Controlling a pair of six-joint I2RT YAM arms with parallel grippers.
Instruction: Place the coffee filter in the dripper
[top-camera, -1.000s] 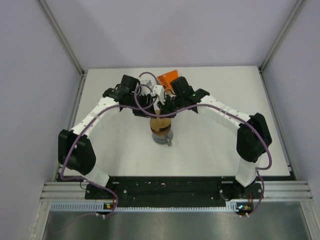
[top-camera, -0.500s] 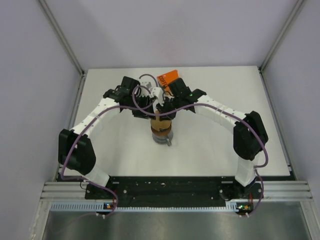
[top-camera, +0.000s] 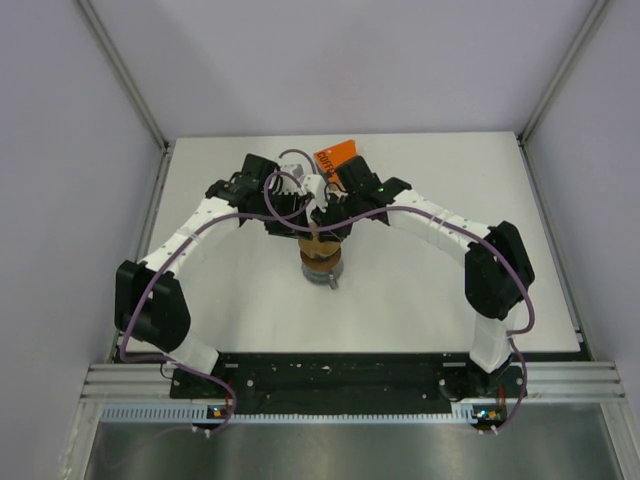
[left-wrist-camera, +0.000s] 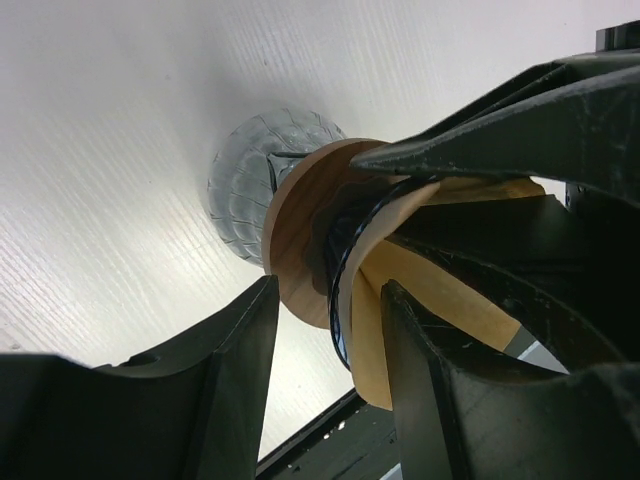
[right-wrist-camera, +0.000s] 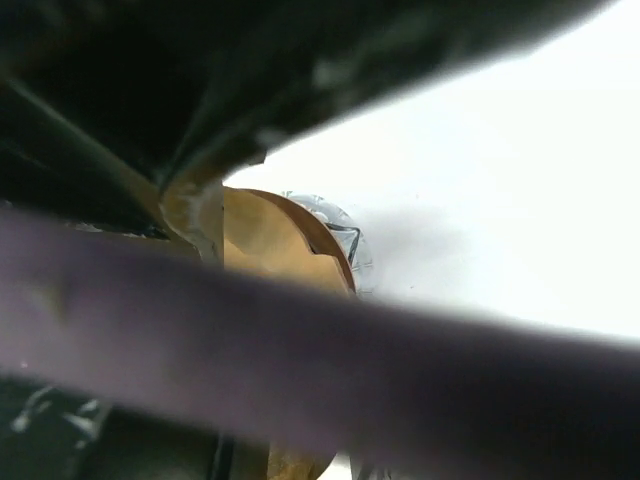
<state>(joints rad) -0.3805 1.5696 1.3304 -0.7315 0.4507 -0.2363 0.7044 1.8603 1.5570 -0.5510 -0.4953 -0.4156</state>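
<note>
Straddling the dripper (left-wrist-camera: 338, 300) rim at lower centre of the left wrist view, the left gripper (left-wrist-camera: 328, 295) has its jaws half apart; I cannot tell whether they pinch it. Just right of the rim, the coffee filter (left-wrist-camera: 368, 345) lies inside the dripper. At upper right, the right gripper (top-camera: 325, 218) reaches in, jaws narrowly parted about the filter's edge; I cannot tell if it grips.

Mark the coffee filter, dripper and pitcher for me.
coffee filter (left-wrist-camera: 450, 300), left wrist view, tan paper face
dripper (left-wrist-camera: 338, 300), left wrist view, its round rim edge
pitcher (left-wrist-camera: 245, 185), left wrist view, grey faceted wall
</note>
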